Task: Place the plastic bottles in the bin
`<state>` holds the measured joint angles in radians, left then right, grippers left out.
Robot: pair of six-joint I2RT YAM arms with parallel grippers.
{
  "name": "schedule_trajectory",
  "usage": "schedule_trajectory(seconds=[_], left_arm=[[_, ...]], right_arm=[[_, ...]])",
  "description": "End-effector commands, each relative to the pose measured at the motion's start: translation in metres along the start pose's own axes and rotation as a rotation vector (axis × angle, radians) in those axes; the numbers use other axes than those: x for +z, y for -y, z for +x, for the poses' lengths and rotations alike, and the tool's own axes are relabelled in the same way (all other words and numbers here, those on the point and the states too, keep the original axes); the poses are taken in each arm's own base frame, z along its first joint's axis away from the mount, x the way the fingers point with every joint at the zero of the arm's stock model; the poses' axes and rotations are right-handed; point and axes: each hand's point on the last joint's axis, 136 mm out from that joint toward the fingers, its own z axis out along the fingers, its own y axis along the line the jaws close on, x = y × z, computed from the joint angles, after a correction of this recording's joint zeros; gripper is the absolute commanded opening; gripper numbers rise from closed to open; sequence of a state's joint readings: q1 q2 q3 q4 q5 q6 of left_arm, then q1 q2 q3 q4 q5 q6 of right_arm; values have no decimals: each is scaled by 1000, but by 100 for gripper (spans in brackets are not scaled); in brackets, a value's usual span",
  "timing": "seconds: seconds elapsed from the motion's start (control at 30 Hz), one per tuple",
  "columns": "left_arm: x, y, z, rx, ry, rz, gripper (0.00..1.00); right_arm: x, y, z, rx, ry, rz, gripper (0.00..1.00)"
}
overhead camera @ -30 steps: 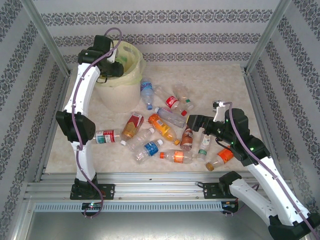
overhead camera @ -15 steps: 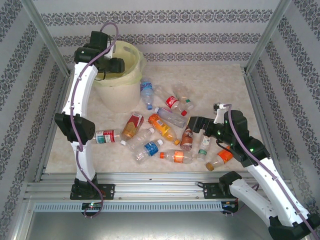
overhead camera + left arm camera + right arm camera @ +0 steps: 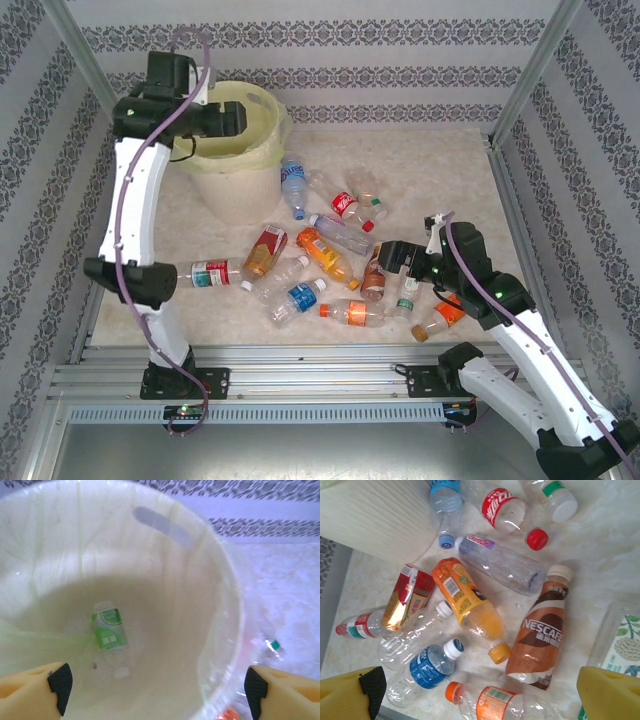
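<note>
Left gripper (image 3: 157,690) above bin (image 3: 210,580), fingers spread wide, nothing between them. Green-label bottle (image 3: 109,635) lies on its side at bin bottom. Bin stands at far left of table (image 3: 440,170), just beyond bottle pile (image 3: 325,255). Right gripper (image 3: 485,692) hangs low over pile, jaws wide apart, empty. Beneath it brown bottle (image 3: 542,630), orange bottle (image 3: 467,605), blue-label bottle (image 3: 427,667), all lying flat on table, outside bin
</note>
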<state>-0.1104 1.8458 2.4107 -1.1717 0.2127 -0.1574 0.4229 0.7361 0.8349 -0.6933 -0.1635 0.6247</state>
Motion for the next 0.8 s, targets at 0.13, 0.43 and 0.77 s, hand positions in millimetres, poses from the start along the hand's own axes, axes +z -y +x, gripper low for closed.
schedule_trajectory(seconds=[0.13,0.43,0.77], left_arm=[[-58,43,31,33,51,187,95],[-76,101,110,-2,108,549,100],[-77,170,183,160,75,933,100]], right_arm=[[-7,25,2,19,-26,162,98],[-3,53,19,22,-106,298,95],[3,78,33,81,-174,409,90]])
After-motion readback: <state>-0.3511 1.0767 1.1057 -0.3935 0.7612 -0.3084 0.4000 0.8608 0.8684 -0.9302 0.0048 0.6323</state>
